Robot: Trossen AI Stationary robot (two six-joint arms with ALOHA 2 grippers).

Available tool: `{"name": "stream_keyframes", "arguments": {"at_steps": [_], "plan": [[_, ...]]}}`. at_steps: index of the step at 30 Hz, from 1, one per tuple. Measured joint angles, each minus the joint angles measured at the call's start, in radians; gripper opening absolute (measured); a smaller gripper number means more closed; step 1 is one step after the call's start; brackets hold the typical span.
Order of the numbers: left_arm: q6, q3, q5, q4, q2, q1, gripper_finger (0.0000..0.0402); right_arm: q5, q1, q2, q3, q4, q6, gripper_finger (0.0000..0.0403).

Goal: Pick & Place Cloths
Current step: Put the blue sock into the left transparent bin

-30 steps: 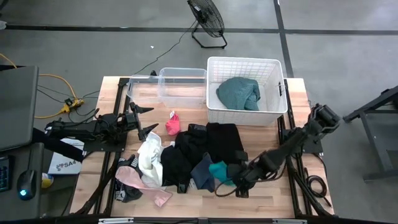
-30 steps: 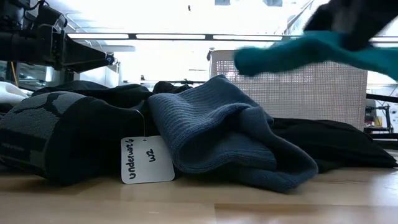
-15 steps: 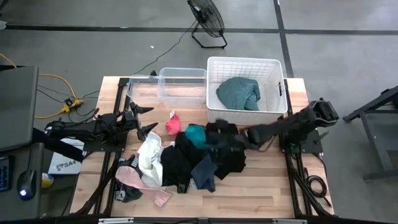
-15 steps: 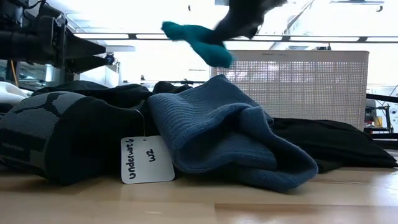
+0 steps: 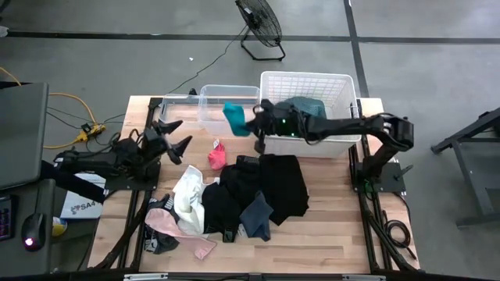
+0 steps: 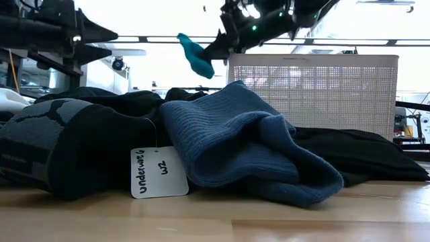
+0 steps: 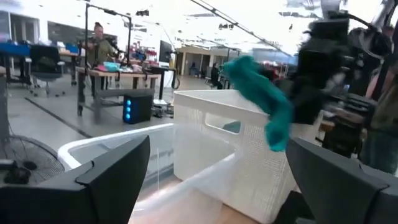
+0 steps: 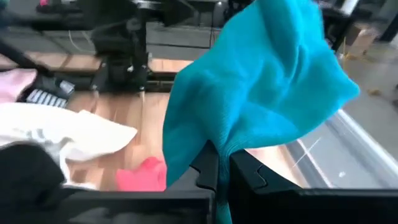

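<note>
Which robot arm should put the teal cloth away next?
Right: the right gripper is shut on the teal cloth above the clear bin. The left gripper hangs open and empty.

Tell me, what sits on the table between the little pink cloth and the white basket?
Seen from above, only bare wood lies between the pink cloth and the white basket; the dark clothes pile lies nearer the front.

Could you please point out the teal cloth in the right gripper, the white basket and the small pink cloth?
teal cloth (image 5: 233, 117), high view, middle of the hanging fabric.
white basket (image 5: 305, 77), high view, far rim.
small pink cloth (image 5: 216, 156), high view, its centre.
</note>
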Motion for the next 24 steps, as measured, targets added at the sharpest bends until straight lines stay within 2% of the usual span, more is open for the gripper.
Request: {"name": "stream_keyframes", "arguments": {"at_steps": [6, 10, 15, 20, 24], "plan": [[0.047, 0.026, 0.014, 0.082, 0.234, 0.0, 0.0367, -0.02, 0.003, 0.072, 0.001, 0.115, 0.078, 0.0004], [0.049, 0.066, 0.02, 0.177, 0.385, -0.001, 0.0367, 0.097, 0.058, 0.097, 0.001, 0.165, 0.107, 0.0004], [0.046, 0.132, 0.033, 0.181, 0.533, -0.001, 0.0367, 0.211, 0.099, 0.096, 0.0, 0.19, 0.145, 0.0004], [0.082, 0.203, 0.066, 0.179, 0.659, -0.001, 0.0367, 0.206, 0.095, 0.093, -0.002, 0.208, 0.159, 0.0004], [0.119, 0.27, 0.065, 0.174, 0.729, -0.001, 0.0367, 0.162, 0.071, 0.092, 0.008, 0.222, 0.154, 0.0004]]}}
